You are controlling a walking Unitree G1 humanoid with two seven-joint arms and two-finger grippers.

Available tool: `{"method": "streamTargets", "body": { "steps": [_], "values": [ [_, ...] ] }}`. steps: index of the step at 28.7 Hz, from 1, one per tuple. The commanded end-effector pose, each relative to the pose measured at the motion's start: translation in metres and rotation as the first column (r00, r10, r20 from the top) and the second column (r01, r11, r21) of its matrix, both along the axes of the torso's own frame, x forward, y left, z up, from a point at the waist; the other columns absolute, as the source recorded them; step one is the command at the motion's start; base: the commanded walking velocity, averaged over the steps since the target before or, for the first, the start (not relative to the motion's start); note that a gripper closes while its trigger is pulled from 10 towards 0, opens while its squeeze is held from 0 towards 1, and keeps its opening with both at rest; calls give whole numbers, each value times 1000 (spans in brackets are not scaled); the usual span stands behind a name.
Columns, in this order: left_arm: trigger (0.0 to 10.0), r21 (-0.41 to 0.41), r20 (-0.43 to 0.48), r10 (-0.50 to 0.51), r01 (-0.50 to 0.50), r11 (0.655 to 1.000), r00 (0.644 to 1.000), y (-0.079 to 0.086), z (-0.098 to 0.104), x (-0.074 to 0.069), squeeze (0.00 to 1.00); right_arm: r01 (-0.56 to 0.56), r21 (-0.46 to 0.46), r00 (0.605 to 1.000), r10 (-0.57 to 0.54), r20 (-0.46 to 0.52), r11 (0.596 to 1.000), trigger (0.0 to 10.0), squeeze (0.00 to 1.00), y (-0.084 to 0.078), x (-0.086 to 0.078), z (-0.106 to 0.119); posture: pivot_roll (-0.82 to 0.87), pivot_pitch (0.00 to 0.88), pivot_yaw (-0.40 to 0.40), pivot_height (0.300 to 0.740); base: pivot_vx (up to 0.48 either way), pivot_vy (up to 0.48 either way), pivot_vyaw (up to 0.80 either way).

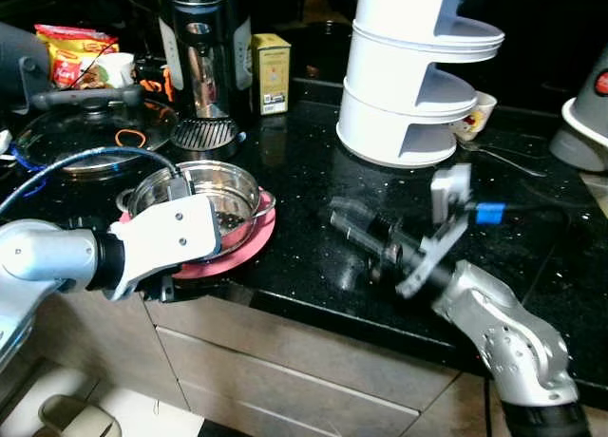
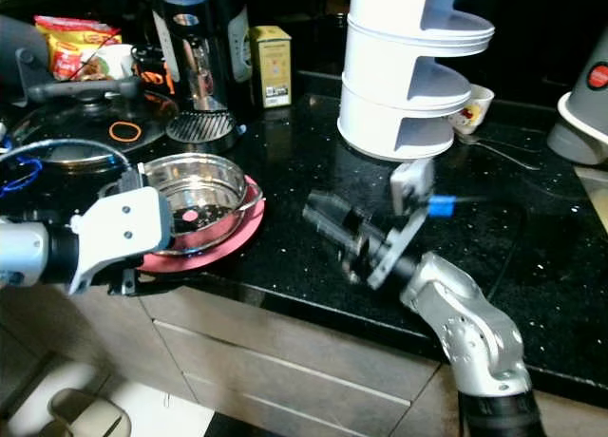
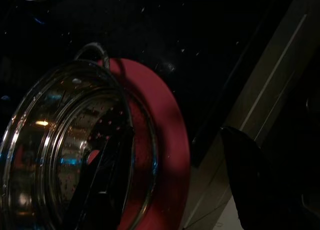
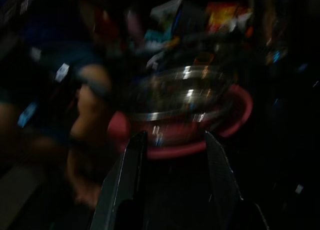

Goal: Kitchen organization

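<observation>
A steel perforated bowl (image 1: 214, 195) sits on a pink plate (image 1: 249, 252) at the front edge of the black counter (image 1: 313, 171). My left gripper (image 3: 177, 135) is open and straddles the bowl's near rim. One finger (image 3: 100, 185) lies inside the bowl and the other (image 3: 245, 180) hangs beyond the counter's edge. Its white wrist housing (image 1: 166, 237) covers the near side of the bowl. My right gripper (image 1: 344, 220) hovers low over the counter to the right of the plate. It points at the bowl, open with nothing between its fingers, and looks blurred.
At the back stand a white tiered rack (image 1: 408, 76), a coffee maker (image 1: 201, 57), a yellow box (image 1: 271, 71) and a glass-lidded pan (image 1: 85, 138). A small bowl (image 1: 475, 114) and a spoon (image 1: 499, 154) lie back right. Drawers (image 1: 285, 370) sit below the counter.
</observation>
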State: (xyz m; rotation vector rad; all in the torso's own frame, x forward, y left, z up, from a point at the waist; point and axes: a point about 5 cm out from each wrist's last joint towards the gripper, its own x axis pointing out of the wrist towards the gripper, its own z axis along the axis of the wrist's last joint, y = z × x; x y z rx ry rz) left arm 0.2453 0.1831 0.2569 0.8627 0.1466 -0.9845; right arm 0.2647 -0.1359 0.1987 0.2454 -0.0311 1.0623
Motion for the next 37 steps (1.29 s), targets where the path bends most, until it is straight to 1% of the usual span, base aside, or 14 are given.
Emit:
{"method": "streamTargets", "body": {
  "steps": [1, 4, 5, 6, 7, 12, 16, 20, 24, 30, 31, 33, 34, 37],
  "values": [
    [10000, 40, -2, 1, -1, 999, 1000, 2, -1, 0, 0, -51, -38, 999, 52, 5, 998, 10000, 0, 2, -6, 0, 0, 0, -46, 740, 0, 0, 0],
    [10000, 50, 16, -6, 5, 999, 1000, 0, 0, 3, 0, -184, -86, 983, 182, -24, 979, 10000, 0, 1, -24, -4, -7, 0, -45, 740, 0, 0, 0],
    [10000, 50, 16, -6, 5, 999, 1000, 0, 0, 3, 0, -184, -86, 983, 182, -24, 979, 10000, 0, 1, -24, -4, -7, 0, -45, 740, 0, 0, 0],
    [10000, 63, 30, -13, 12, 998, 999, -1, 2, 5, 0, -244, -92, 969, 241, -44, 965, 10000, 0, 3, -34, -6, -8, 0, -45, 740, 0, 0, 0],
    [10000, 69, 33, -15, 13, 998, 999, 0, 2, 5, 0, -255, -94, 967, 251, -48, 962, 10000, 0, 4, -36, -7, -8, 0, -45, 740, 0, 0, 0],
    [10000, 96, 49, -11, 7, 995, 999, 3, 4, 8, 0, -264, -97, 964, 260, -50, 960, 10000, 0, 6, -37, -8, -10, 0, -43, 740, 0, 0, 0],
    [10000, 144, 53, 22, -29, 989, 998, 15, 0, 16, 0, -269, -108, 963, 266, -45, 957, 10000, 0, 7, -37, -8, -10, 0, -43, 740, 0, 0, 0],
    [10000, 164, 38, 52, -57, 985, 998, 24, -6, 24, 0, -269, -122, 963, 266, -42, 955, 10000, 0, 5, -38, -7, -23, 0, -40, 740, 0, 0, 0],
    [10000, 194, 10, 56, -57, 979, 998, 24, -15, 26, 0, -266, -129, 964, 262, -43, 955, 10000, 0, 3, -39, -7, -32, 0, -38, 740, 0, 0, 0],
    [9804, 163, -24, 53, -49, 985, 998, 20, -22, 28, 0, -255, -139, 967, 252, -40, 957, 10000, 0, 2, -40, -6, -38, 0, -41, 740, 0, 0, 0],
    [7765, 163, -24, 53, -48, 985, 998, 20, -23, 29, 0, -254, -139, 967, 251, -40, 957, 10000, 0, 2, -40, -6, -38, 0, -41, 740, 0, 0, 0],
    [1569, 161, -31, 56, -50, 986, 998, 21, -24, 30, 0, -252, -141, 968, 249, -39, 957, 10000, 0, 2, -40, -6, -39, 0, -42, 740, 0, 0, 0],
    [0, 164, -37, 58, -51, 985, 998, 22, -25, 30, 0, -250, -143, 968, 247, -39, 958, 10000, 0, 2, -40, -6, -40, 0, -42, 740, 0, 0, 0],
    [0, 171, -49, 64, -55, 984, 997, 23, -27, 31, 0, -236, -147, 972, 233, -37, 960, 10000, 0, 1, -38, -6, -42, 0, -41, 740, 0, 0, 0]
  ]
}}
